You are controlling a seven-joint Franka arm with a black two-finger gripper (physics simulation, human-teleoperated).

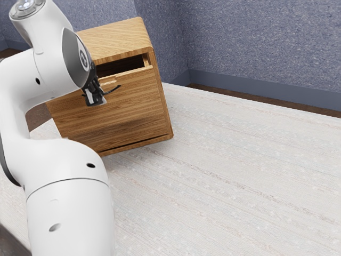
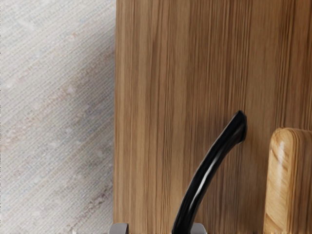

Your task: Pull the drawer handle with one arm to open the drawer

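Black pincer (image 1: 94,97) set at the drawer handle (image 1: 112,89), parted only a little. Handle passing between the fingertips (image 2: 197,228), seemingly against one and clear of the other, so hooked rather than clamped. Curved black bar, fixed to the oak-grained drawer front (image 1: 128,114) near its upper edge. Drawer front standing slightly proud of the wooden cabinet (image 1: 114,37), with a dark gap (image 1: 120,65) above it: opened a crack, far from fully out. Cabinet sitting at the far edge of the desk (image 1: 240,176), toward the corner on the exterior view's left, angled to that edge rather than square with it. Pale woven desk surface spreading out in front, grey-blue wall (image 1: 256,37) behind.

Step in hand, by judgement: the pull itself, barely begun. Next move: close firmly on the handle or trust the hook, then draw straight back along the drawer's line of travel, away from the cabinet, level and without twisting. Risk of sliding off the curved bar if pulled aslant.
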